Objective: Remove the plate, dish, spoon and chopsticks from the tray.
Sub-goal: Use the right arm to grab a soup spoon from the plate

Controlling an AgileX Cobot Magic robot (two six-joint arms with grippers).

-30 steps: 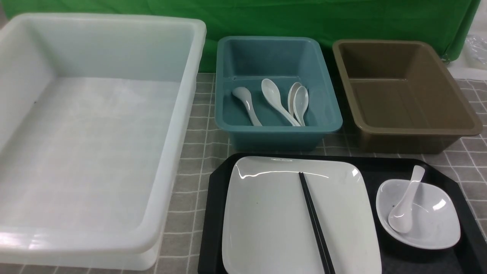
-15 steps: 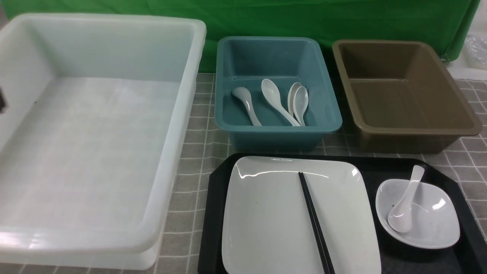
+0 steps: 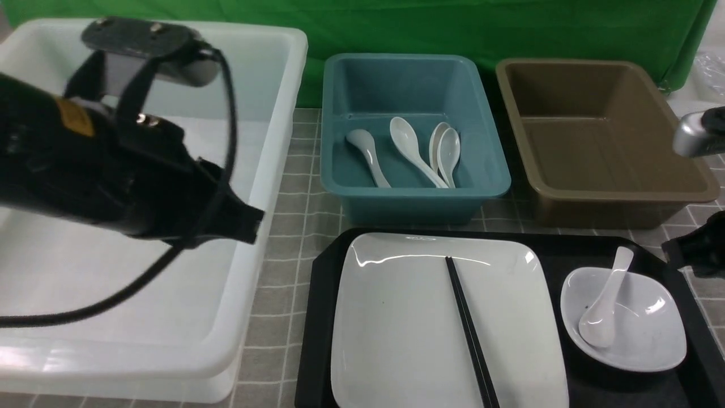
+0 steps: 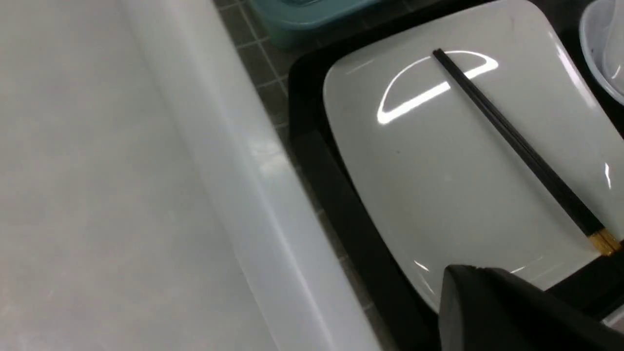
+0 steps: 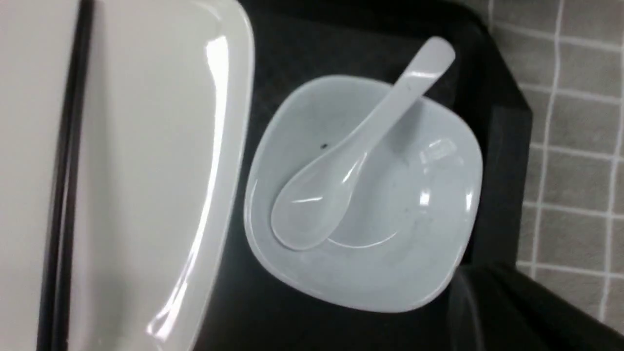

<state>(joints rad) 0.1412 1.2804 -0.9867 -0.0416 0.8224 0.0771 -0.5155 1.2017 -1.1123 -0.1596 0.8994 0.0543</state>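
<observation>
Tray (image 3: 322, 317): sits at 5 o'clock in the front view, flanked by both pincers.

Left gripper (image 3: 246, 221): hangs over the white bin (image 3: 249, 283), near its 3 o'clock wall and at 10 o'clock from the tray. The jaws are together.

Right gripper (image 3: 694, 255): shows at the 3 o'clock edge, by the tray's far corner, at 1 o'clock from the dish (image 3: 645, 334). Jaws likewise together.

On the tray: plate (image 3: 396, 328) toward 9 o'clock, dish toward 3 o'clock, the two just apart.

Chopsticks (image 3: 467, 334): lie together on the plate, long axis roughly 12 to 6, leaning toward 11–5.

Spoon (image 3: 603, 311): rests its bowl in the dish toward 7 o'clock, handle over the rim, pointing to 1 o'clock.

Beyond: teal tub (image 3: 413, 85) at 12 o'clock, holding four white spoons (image 3: 419, 153) with handles toward 5; brown tub (image 3: 600, 170) at 2 o'clock.
</observation>
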